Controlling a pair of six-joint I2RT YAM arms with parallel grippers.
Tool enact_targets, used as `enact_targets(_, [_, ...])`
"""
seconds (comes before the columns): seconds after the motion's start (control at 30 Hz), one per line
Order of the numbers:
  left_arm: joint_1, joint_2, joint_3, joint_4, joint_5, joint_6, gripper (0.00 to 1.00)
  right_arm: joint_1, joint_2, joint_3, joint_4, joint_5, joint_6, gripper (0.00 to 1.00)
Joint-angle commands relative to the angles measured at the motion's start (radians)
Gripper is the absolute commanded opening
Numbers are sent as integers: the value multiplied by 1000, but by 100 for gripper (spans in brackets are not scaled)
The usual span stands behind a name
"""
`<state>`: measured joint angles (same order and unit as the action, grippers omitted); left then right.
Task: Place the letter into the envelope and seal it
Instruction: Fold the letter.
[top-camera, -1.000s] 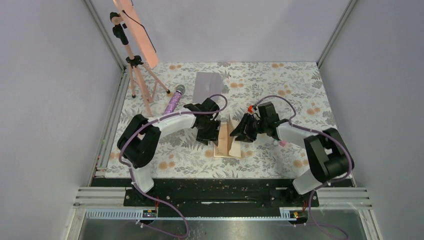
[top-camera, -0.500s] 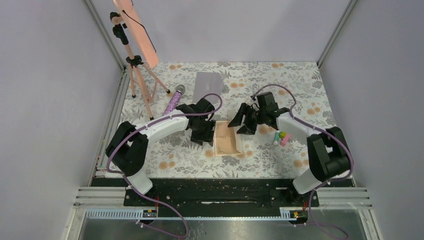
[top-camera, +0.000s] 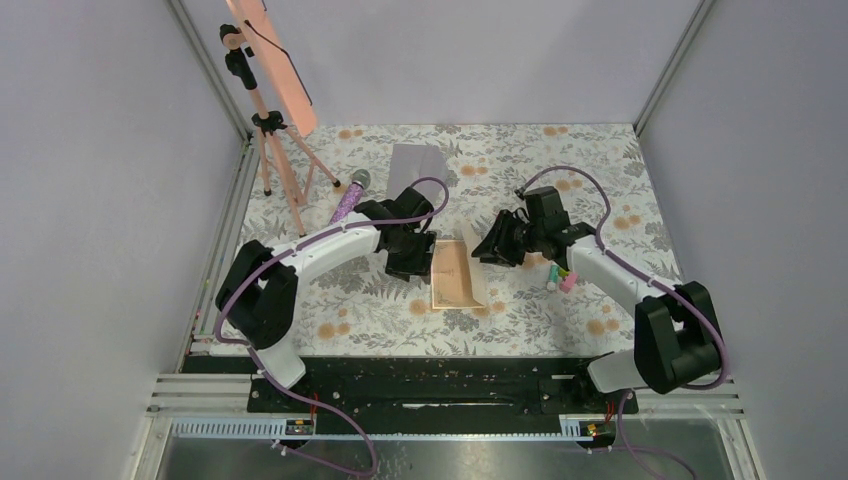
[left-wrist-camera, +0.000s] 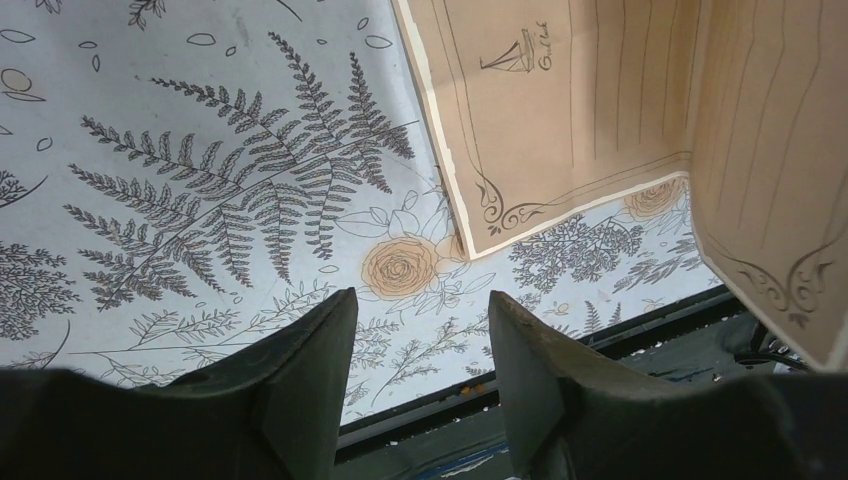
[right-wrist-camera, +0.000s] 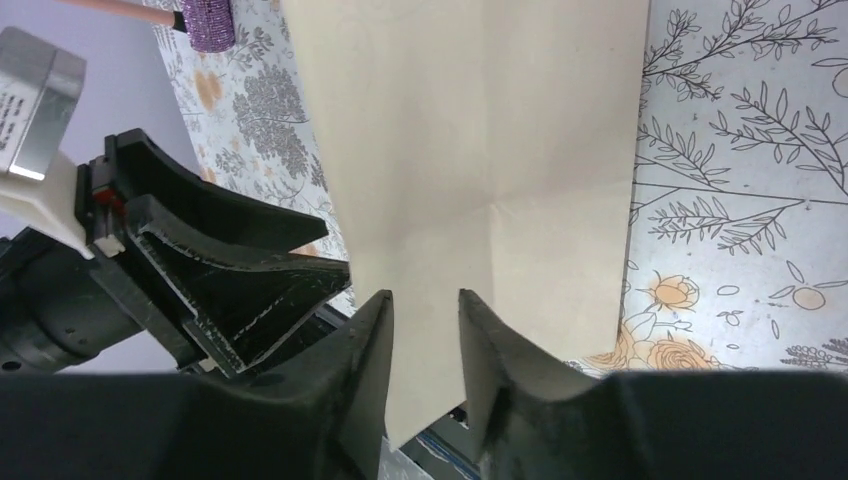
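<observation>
The letter (top-camera: 455, 277) lies between left pincer (top-camera: 412, 262) and right pincer (top-camera: 487, 250), envelope (top-camera: 416, 170) seemingly behind.

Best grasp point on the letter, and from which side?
The raised right panel of the letter, at its free edge, coming from the right. It stands up off the table, so both faces look pinchable; the left part lies flat.

you see a table (top-camera: 590, 160) covered in a floral print. at its far left corner stands a tripod (top-camera: 268, 130) carrying a tilted salmon-pink panel (top-camera: 272, 55). a glittery purple microphone (top-camera: 349, 198) lies near its feet. towards the right lie small pink and green items (top-camera: 563, 275), too small to identify.
</observation>
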<state>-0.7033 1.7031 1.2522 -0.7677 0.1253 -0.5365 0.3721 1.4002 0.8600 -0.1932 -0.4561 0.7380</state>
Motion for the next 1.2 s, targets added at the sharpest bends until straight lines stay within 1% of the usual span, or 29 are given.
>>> enact_targets(0.0, [-3,-5,27,3,-40,19,53,-4,36,2,59,-8,34,30])
enact_targets(0.07, [-3,-14,25,4,-51,19,53,-4,56,4,72,-19,39,19])
enact_targets(0.13, [-4,-19,26,4,-60,18,53,-4,86,13,83,-35,45,14])
enact_targets(0.33, [-3,-34,28,3,-86,11,53,-3,154,25,110,-79,60,11])
enact_targets(0.5, [-3,-53,41,12,-107,-1,53,3,215,31,77,-78,38,9])
enact_targets(0.77, [-3,-41,104,40,-64,-17,53,13,357,29,16,-66,-15,7])
enact_targets(0.83, [-3,-37,127,43,-47,-17,53,13,351,34,-16,-42,-36,7])
enact_targets(1.0, [-3,6,183,76,29,-5,53,13,250,29,-50,16,-61,7])
enact_targets(1.17, [-1,145,237,110,66,7,53,11,143,21,-73,74,-66,8])
